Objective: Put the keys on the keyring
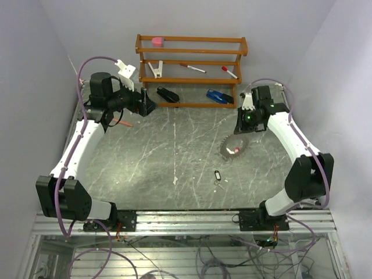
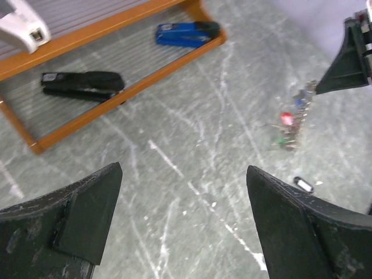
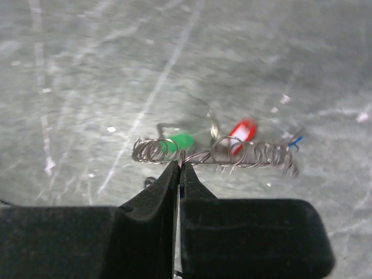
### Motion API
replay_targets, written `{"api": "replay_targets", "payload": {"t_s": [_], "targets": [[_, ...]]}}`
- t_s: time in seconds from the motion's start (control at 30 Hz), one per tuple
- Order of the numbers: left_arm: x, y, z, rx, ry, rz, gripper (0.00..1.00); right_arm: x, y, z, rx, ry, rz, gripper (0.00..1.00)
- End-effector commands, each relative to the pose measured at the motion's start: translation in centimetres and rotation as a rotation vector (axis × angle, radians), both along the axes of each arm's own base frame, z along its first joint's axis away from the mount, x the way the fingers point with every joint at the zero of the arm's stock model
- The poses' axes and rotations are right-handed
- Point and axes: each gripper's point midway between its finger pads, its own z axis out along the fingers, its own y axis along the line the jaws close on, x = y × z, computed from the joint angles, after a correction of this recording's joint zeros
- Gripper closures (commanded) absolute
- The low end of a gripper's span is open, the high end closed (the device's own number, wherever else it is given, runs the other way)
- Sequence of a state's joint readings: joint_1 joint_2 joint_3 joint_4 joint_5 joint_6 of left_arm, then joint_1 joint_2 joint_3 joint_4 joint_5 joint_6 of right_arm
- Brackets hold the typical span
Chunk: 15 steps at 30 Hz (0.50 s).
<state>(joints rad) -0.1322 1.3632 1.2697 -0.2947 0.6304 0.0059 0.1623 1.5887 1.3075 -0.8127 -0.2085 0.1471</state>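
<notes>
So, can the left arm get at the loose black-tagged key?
Probably yes: the black-tagged key lies alone on the table, apart from the keyring the right gripper pinches, and the left gripper is open.

left end effector (image 2: 183,171): fingers wide apart | right end effector (image 3: 179,165): fingers pinched together, lowered

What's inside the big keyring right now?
A red-tagged key shows inside the keyring; a green tag and a blue tag show by its rim. The right tool, shut on the rim, hides the part it pinches; the tagged keys are threaded on the ring.
</notes>
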Motion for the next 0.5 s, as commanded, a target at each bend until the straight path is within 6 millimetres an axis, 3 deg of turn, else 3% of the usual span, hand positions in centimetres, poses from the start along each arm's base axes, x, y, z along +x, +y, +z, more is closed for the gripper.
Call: {"api": "replay_targets", "payload": {"t_s": [0.0,0.1,0.2,0.37,0.47], "targets": [[-1.2,-3.3,3.0,-0.149,-0.022,-0.172,0.0,0.0,4.3,5.9,0.193,-0.175,0.203,1.0],[-2.3,-4.8,2.3,-0.129,-0.032,-0.249,0.0,-0.2,6.5,9.8,0.289,-0.289,0.275,1.0],[-3.4,-6.0,1.5,-0.124,-0.042,-0.306,0.0,-1.3,10.1,12.8,0.385,-0.37,0.383,1.0],[-4.6,-7.6,1.2,-0.202,-0.011,-0.37,0.0,-3.9,16.5,15.8,0.477,-0.458,0.571,1.0],[-5.3,-8.5,1.1,-0.193,-0.026,-0.412,0.01,-5.4,19.3,17.4,0.557,-0.513,0.662,1.0]]}}
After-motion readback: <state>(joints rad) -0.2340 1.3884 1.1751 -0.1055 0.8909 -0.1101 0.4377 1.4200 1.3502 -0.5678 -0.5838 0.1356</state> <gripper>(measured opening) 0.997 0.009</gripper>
